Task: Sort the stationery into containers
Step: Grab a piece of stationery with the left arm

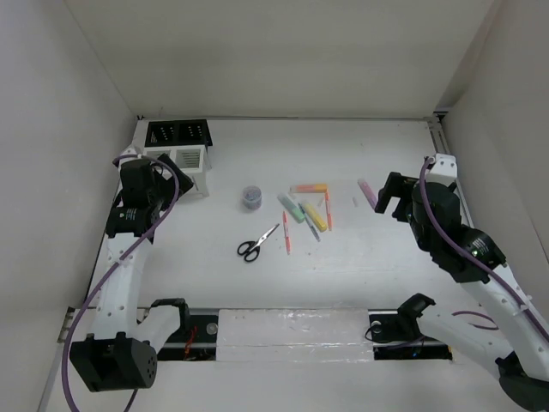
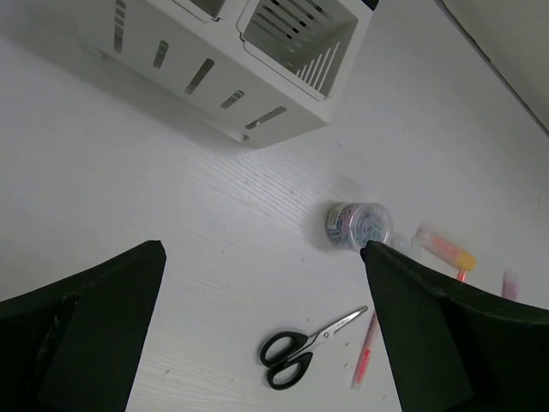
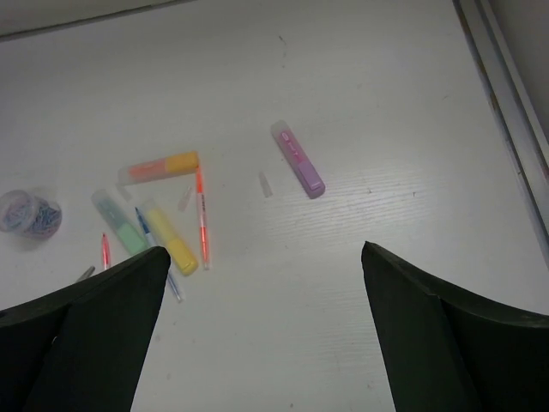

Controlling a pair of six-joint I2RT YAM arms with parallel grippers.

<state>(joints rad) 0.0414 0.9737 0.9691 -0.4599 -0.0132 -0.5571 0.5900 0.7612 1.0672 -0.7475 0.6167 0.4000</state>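
Nothing is sorted yet: scissors (image 1: 257, 243), tub (image 1: 251, 197) and markers (image 1: 314, 215) lie on the counter (image 1: 360, 257), left end effector (image 2: 262, 257) and right end effector (image 3: 266, 257) gape wide, empty.

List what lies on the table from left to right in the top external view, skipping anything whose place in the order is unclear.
White organizer box → clear round tub → green marker → yellow marker → pinkish-purple marker.

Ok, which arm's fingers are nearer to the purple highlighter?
Right. The right fingers hover open just to the right of the purple highlighter, not touching it. The left fingers are far across the table on its left, beside the white organizer.
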